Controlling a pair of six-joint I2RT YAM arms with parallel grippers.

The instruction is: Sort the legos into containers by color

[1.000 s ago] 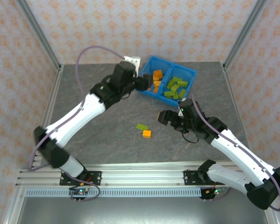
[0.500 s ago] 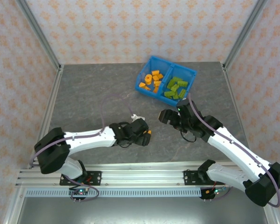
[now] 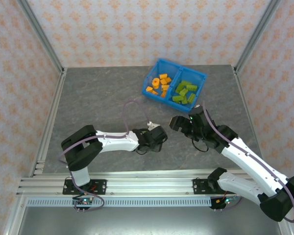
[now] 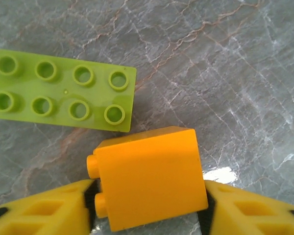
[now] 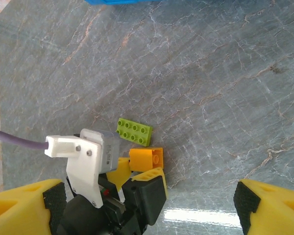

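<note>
My left claw is closing on one orange brick. In my left wrist view the brick sits square between my two yellow fingers. The dark pads face its opposite sides, one towards the face that carries the studs and the other towards the plain face. The jaws stand only partly open, just wider than that brick. The brick is turned on its side, studs pointing at my finger. I cannot tell whether it rests on the grey table or hangs just above it.

Measured from the blue bin, this brick is well out toward my bases. It is on the near side of the compartment that holds the orange legos, and it is apart from the bin's wall. A flat lime green brick, with two rows of four studs facing up, lies on the table on the bin side of the orange one, just beside it. I cannot tell whether the two touch. The green brick lies clear of my fingers.

My right claw hangs wide open and empty. It is also nearer my bases than the bin, on the near side of the compartment that holds the green legos. Its wrist view looks down on my left claw and both loose bricks, with the bin's blue edge at the top.
</note>
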